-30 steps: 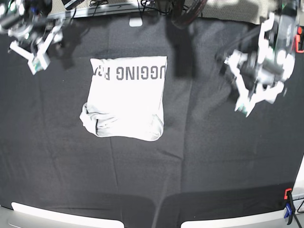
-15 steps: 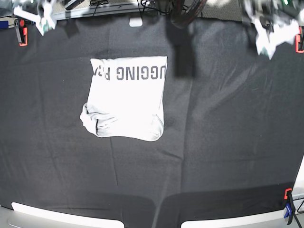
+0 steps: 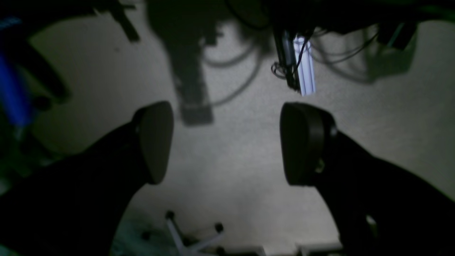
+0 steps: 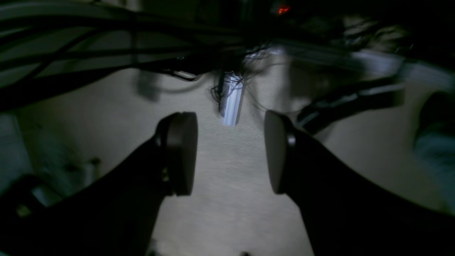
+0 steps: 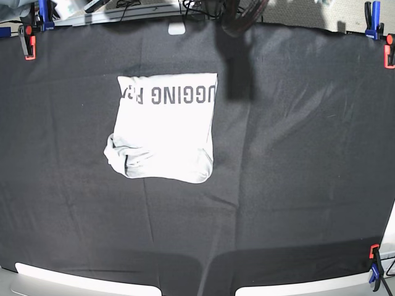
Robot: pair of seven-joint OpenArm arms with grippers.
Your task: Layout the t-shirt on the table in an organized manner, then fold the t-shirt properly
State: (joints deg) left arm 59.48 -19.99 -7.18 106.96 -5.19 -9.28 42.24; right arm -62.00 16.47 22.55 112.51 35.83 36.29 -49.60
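The white t-shirt (image 5: pixel 163 126) lies folded into a rough rectangle on the black table (image 5: pixel 296 160), left of centre, its dark lettering along the far edge and a bunched roll at its near left corner. Neither arm shows in the base view. In the left wrist view my left gripper (image 3: pixel 225 142) is open, its dark pads (image 3: pixel 156 140) wide apart with only pale floor behind them. In the right wrist view my right gripper (image 4: pixel 231 153) is also open with nothing between its pads (image 4: pixel 183 153). Both wrist cameras look away from the table.
Orange and blue clamps (image 5: pixel 28 40) hold the cloth at the far left, far right (image 5: pixel 373 15) and near right (image 5: pixel 374 268) edges. Cables and a metal rail (image 3: pixel 305 67) run behind the table. A chair base (image 3: pixel 192 234) stands on the floor.
Both arms have drawn back off the far edge of the table and left the base view. The t-shirt has not moved.
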